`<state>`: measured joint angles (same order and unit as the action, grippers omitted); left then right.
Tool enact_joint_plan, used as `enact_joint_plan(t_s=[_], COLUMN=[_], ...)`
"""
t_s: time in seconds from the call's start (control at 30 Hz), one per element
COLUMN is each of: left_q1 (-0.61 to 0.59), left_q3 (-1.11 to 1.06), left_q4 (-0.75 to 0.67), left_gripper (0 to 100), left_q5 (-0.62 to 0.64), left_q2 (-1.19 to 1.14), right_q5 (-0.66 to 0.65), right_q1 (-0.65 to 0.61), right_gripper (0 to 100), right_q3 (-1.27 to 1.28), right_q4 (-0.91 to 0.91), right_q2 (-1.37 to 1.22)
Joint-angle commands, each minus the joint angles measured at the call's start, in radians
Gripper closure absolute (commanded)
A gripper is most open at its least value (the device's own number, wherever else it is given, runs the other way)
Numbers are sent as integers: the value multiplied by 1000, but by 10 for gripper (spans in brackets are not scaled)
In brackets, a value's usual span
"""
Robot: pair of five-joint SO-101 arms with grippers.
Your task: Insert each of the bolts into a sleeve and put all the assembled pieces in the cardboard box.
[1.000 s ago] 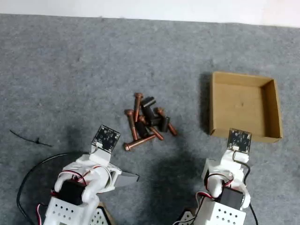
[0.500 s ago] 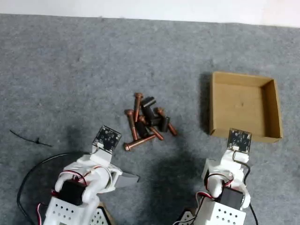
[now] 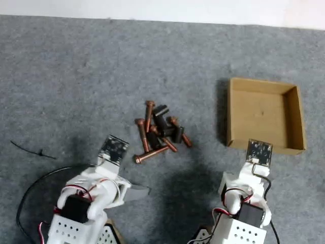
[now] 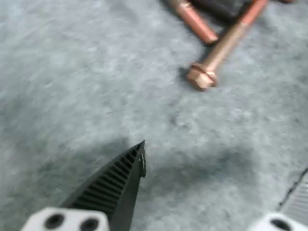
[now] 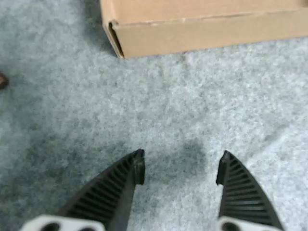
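Observation:
Several copper bolts (image 3: 150, 140) and black sleeves (image 3: 161, 118) lie in a loose pile on the grey carpet, mid-table. The cardboard box (image 3: 264, 114) stands to their right with nothing in it. My left gripper (image 4: 221, 163) hovers open over bare carpet, a little short of the nearest bolt (image 4: 221, 50), whose hex head points toward it. One black finger (image 4: 120, 187) shows fully, the other only at the frame edge. My right gripper (image 5: 180, 168) is open above the carpet just in front of the cardboard box's near wall (image 5: 202, 33), holding nothing.
A thin black tie (image 3: 35, 151) lies on the carpet at the far left. A black cable (image 3: 28, 195) curves beside the left arm's base (image 3: 76, 223). Bare carpet stretches behind the pile and between the two arms.
The left arm has shifted very slightly near its base. The right arm, the pile and the box have not moved.

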<state>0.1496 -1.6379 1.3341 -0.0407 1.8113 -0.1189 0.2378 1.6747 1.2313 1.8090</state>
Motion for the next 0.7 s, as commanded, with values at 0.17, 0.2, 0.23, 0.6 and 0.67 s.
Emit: enact_joint_plan(t_s=[0.17,0.2,0.23,0.6,0.67], left_q1=[-381,-435,-484,-599,-602], left_q3=[180,197,211,357,392], left_q4=[20,14,12,-181,-181], left_gripper=[554,554,554,554,554], left_q5=[-9,-11,-9,-5,-5], left_q2=[10,10,10,10,10], right_q5=[-3,-3,-3,-3,-3], right_q1=[5,5,5,5,5], right_gripper=[767,767,767,767,767], right_q3=[150,150,150,150,150], right_q4=[5,5,5,5,5], right_q2=[13,13,13,13,13])
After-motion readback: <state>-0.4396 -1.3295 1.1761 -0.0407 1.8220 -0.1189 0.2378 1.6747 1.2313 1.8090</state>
